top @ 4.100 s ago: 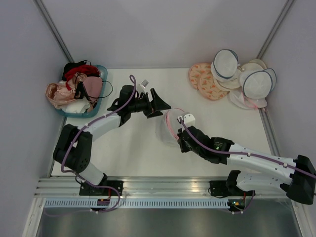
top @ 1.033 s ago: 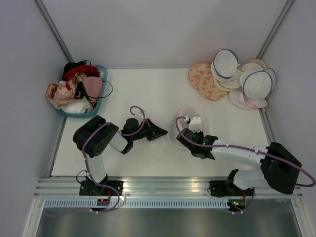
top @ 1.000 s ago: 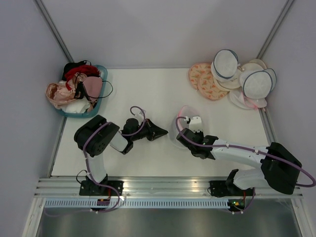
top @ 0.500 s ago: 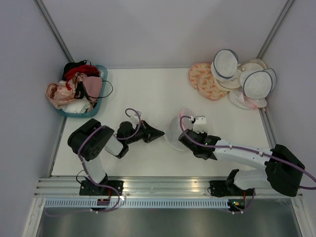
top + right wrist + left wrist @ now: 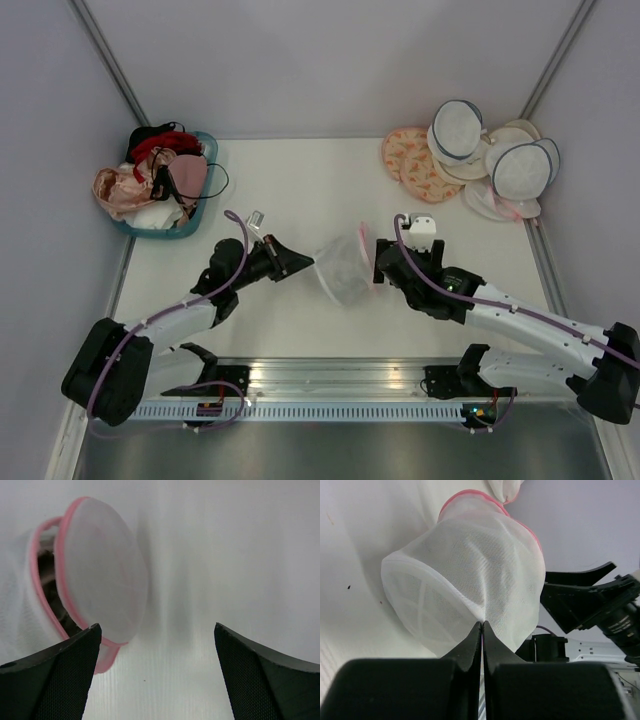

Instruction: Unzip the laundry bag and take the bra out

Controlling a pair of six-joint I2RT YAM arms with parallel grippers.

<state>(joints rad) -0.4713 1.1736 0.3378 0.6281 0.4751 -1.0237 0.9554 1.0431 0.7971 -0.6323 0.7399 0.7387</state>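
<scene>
The laundry bag (image 5: pixel 345 268), white mesh with a pink zip rim, is held up over mid-table between my two grippers. My left gripper (image 5: pixel 308 263) is shut, pinching a fold of the bag's mesh (image 5: pixel 470 580) between its fingertips (image 5: pixel 476 630). My right gripper (image 5: pixel 377 262) stands open just right of the bag, touching nothing. In the right wrist view the bag's pink rim (image 5: pixel 47 607) gapes, and its round flap (image 5: pixel 102 575) stands away. Dark taupe fabric, the bra (image 5: pixel 46 577), shows in the gap. My right gripper (image 5: pixel 156 625) has only bare table between its fingers.
A teal basket (image 5: pixel 203 205) heaped with pink, red and black bras sits at the back left. Round white bags with navy rims (image 5: pixel 520 168) and orange-patterned discs (image 5: pixel 412 160) are piled at the back right. Grey walls close in the table.
My right gripper has opened and let go of the bag's rim, drawing back to the right. My left gripper has closed on the mesh and the bag shifted left, stretched out.
</scene>
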